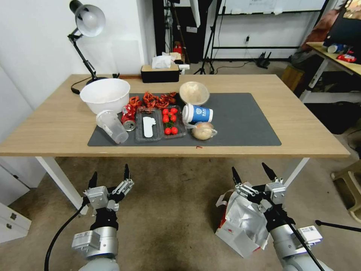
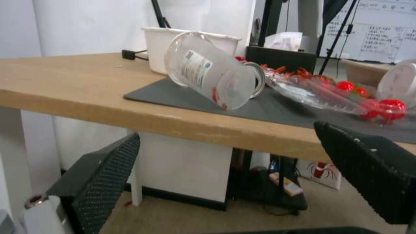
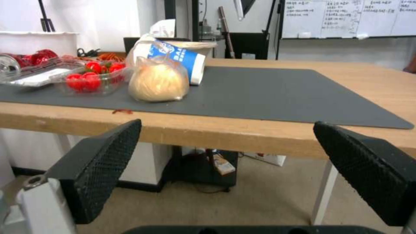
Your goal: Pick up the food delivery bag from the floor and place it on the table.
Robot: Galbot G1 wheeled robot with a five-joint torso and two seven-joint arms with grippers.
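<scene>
Both pincers spread wide below the surface's point(image 1: 225, 81) near edge; right pincer point(image 1: 252, 174) above the floor-bound food delivery bag point(image 1: 242, 222), left pincer point(image 1: 109, 178) idle

bowls point(image 1: 105, 94) 2 | cups point(image 1: 111, 126) 2 | lamp point(image 1: 87, 22) 1 | bag point(image 1: 242, 222) 1

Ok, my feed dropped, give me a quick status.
Both claws open, empty: left claw, right claw, below table edge. Food delivery bag on floor under right arm, ungrasped. Left of mat cluttered, right bare.
</scene>
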